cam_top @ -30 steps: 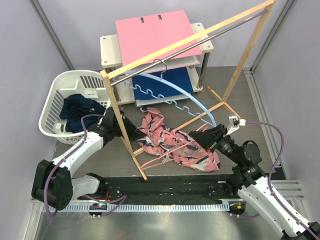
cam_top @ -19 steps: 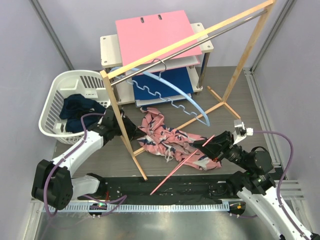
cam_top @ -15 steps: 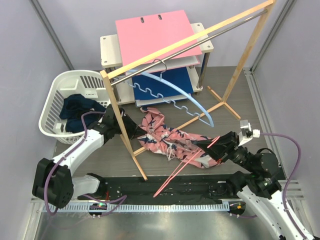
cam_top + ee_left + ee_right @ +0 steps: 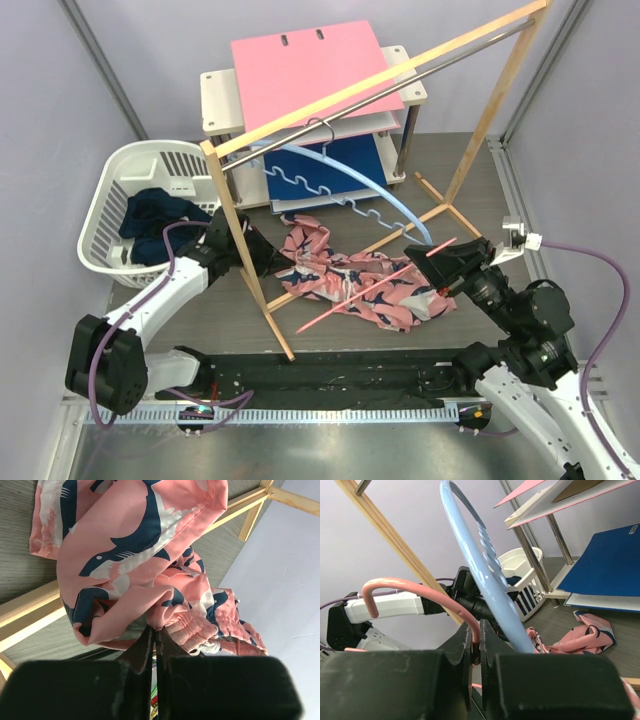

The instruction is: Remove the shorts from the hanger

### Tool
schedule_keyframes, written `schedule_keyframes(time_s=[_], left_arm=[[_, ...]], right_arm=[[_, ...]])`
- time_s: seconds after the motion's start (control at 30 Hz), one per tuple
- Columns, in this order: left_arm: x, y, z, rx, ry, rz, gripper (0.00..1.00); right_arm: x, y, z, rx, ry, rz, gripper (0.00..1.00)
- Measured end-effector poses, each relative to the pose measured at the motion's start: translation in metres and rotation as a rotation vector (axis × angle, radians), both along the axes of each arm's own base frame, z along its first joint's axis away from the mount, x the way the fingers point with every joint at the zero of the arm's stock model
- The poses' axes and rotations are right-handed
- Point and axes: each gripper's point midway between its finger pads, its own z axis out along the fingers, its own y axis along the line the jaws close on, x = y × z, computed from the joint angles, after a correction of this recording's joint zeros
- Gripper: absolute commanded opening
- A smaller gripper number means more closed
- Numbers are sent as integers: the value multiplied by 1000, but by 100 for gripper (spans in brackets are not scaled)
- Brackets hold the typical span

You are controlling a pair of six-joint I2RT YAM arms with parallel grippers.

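What the next move turned on, as we read it, was how the pink hanger (image 4: 350, 300) lay against the pink shorts (image 4: 390, 302). Its long bar ran on a slant across the top of the cloth, from the right gripper (image 4: 432, 262) at the far-right end down to a free tip at the near-left, just past the cloth's edge. The right gripper was pressed together on the hanger's hook end; the right wrist view showed the pink wire nipped between its fingers. The shorts lay crumpled on the table, draped over the base bar of the wooden rack (image 4: 276, 320). They were below and to the left of that gripper, with their long axis roughly along the hanger's bar. The left gripper (image 4: 266, 262) sat at their left edge, just behind the rack's post, pinched on a fold of cloth near the gathered waistband, as the left wrist view made plain. So the arms held opposite ends: the left anchored the cloth and the right held the hanger. We could not tell from above whether the bar was threaded through a leg or merely lay over the top. We judged that the hanger should draw away to the right and upward, along its own axis, away from the left gripper. The navy shorts (image 4: 150, 222) lay in the basket (image 4: 98, 225), well apart, and a blue hanger (image 4: 489, 575) hung bare on the rail.
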Motion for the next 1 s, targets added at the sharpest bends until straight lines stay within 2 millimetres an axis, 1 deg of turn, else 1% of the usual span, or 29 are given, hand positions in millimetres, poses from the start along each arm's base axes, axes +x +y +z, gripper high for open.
schedule_keyframes(time_s=[0.07,0.23,0.43,0.53,0.67,0.73,0.77,0.8,0.87,0.93,1.0], left_arm=[[0,0,0,0,0,0,0],[0,0,1,-1,-4,0,0],[0,0,4,-5,-13,0,0],[-1,0,4,-6,-13,-1,0],[-1,-1,4,-9,-10,-5,0],[-1,-1,4,-8,-9,-5,0],[-1,-1,4,-8,-10,-6,0],[-1,-1,4,-8,-10,-6,0],[-1,0,4,-7,-11,-7,0],[-1,0,4,-7,-12,-7,0],[-1,0,4,-7,-12,-7,0]], right_arm=[[6,3,0,4,6,-1,1],[14,15,9,50,26,48,1],[7,17,27,139,50,99,1],[3,15,50,174,39,112,1],[-2,11,92,214,1,110,1],[-4,7,107,222,-6,96,1],[-6,4,111,215,-9,88,1],[-7,2,114,203,-9,78,1],[-10,-1,113,173,-6,58,1],[-11,-8,103,138,17,18,1],[-10,-15,89,104,51,-28,1]])
